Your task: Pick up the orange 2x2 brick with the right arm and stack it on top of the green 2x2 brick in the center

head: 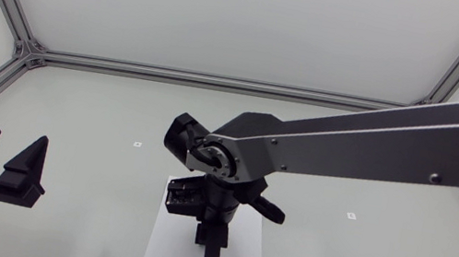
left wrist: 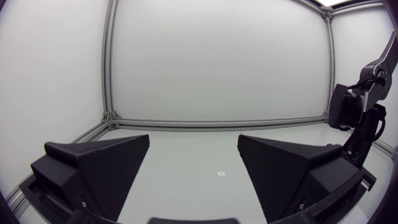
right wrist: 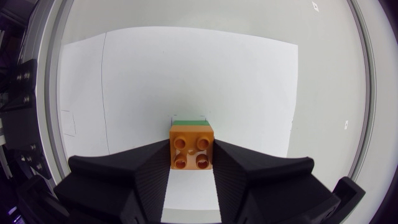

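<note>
1. Your right gripper [right wrist: 191, 157] is clamped on the orange 2x2 brick [right wrist: 191, 147], studs up, over the green 2x2 brick [right wrist: 189, 121] on the white sheet [right wrist: 186, 74]. Only a green strip shows beyond it.
2. Keep the edges square, press straight down until it seats, then release.
3. The orange brick looks glossy, with four round studs.
4. Your left gripper [left wrist: 194, 142] rests spread wide, holding nothing.

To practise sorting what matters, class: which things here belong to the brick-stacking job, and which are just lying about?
Job: orange brick, gripped in the right pincer; green brick, peeking out just beyond it.
Lying about: white sheet; small table marker; left pincer, open at the side.
</note>
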{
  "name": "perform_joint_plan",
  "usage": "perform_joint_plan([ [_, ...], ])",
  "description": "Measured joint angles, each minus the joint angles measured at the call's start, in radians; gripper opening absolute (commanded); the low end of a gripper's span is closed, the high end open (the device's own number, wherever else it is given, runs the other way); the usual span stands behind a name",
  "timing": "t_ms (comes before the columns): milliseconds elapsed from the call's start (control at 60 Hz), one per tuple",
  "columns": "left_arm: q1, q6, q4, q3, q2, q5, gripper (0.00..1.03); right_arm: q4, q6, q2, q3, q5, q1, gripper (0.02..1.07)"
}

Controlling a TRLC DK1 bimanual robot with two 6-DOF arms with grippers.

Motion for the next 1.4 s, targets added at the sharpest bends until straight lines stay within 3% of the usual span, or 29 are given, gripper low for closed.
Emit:
perform_joint_plan([
  [1217, 0.000, 0.000, 0.000, 0.000, 0.000, 0.000, 0.99, 0.031, 0.015, -0.033, -0.035, -0.013, 0.002, 0.26],
  [1317, 0.000, 0.000, 0.000, 0.000, 0.000, 0.000, 0.99, 0.029, 0.015, -0.035, -0.037, -0.013, 0.002, 0.40],
  [1400, 0.000, 0.000, 0.000, 0.000, 0.000, 0.000, 0.99, 0.030, 0.015, -0.037, -0.040, -0.013, 0.002, 0.42],
])
